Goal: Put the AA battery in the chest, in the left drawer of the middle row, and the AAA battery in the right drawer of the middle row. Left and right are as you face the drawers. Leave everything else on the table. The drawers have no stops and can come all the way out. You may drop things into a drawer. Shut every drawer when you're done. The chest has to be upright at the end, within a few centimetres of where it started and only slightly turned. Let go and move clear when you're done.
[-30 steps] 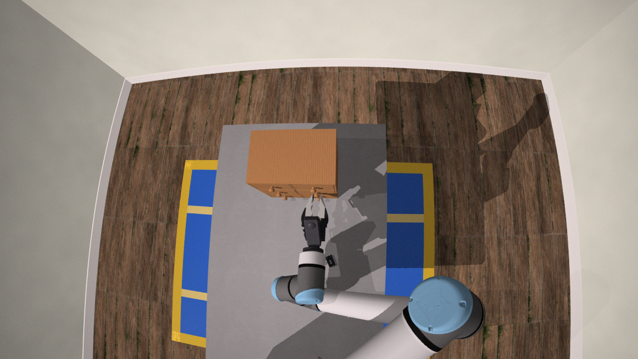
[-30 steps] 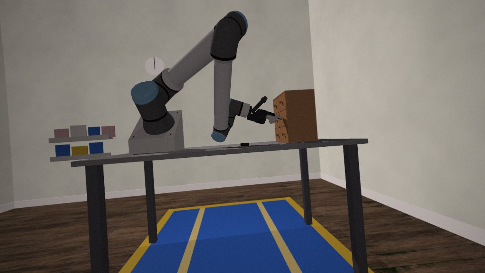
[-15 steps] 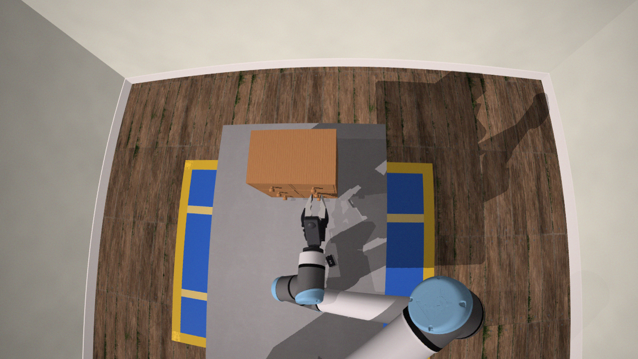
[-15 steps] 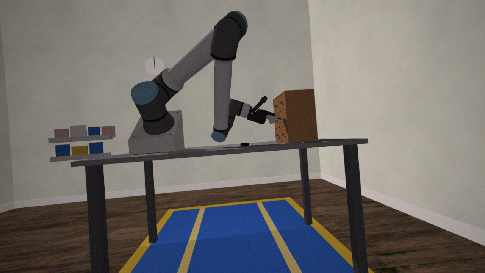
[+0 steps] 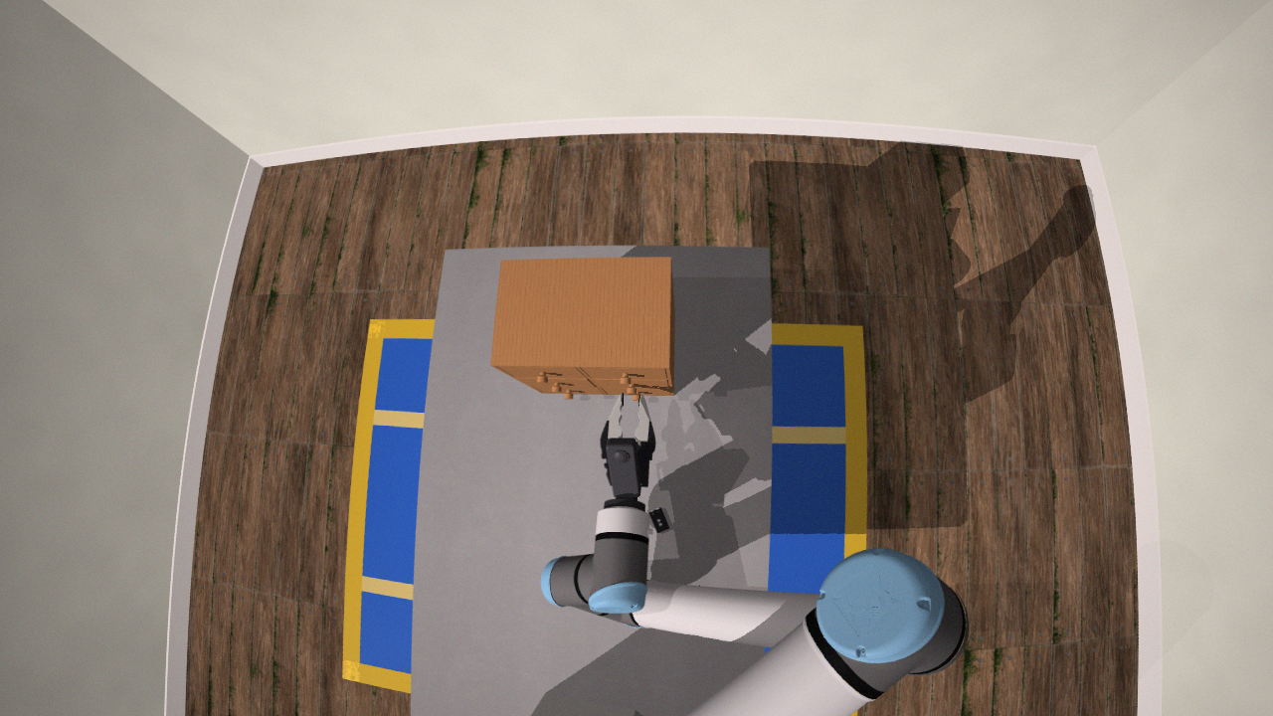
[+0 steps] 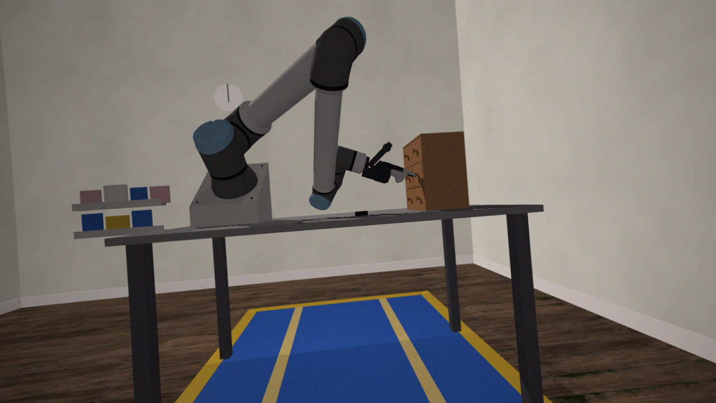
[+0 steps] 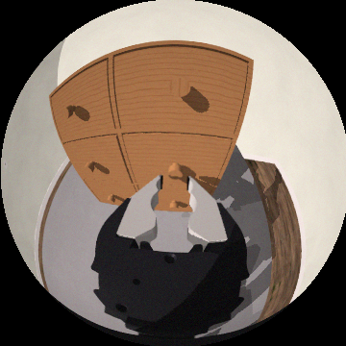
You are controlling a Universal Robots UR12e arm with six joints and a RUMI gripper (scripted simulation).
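The chest [image 5: 583, 311] [image 6: 445, 170] [image 7: 144, 106] stands upright just ahead of my claw [image 5: 631, 400] [image 6: 414, 174] [image 7: 175, 176], its visible drawers shut. My fingers are slightly apart, gripping nothing, with the right middle drawer's knob [image 5: 631, 390] [image 7: 175, 170] just beyond their tips. Behind my claw, a small black block [image 5: 658, 519] [image 6: 361, 213] lies on the table [image 5: 498, 498] [image 6: 300, 226] [image 7: 72, 231].

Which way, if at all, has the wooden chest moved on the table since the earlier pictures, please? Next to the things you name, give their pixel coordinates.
No, the chest [image 5: 583, 311] [image 6: 445, 170] shows no visible shift against the table's [image 5: 498, 552] [image 6: 500, 210] far edge in the top view.
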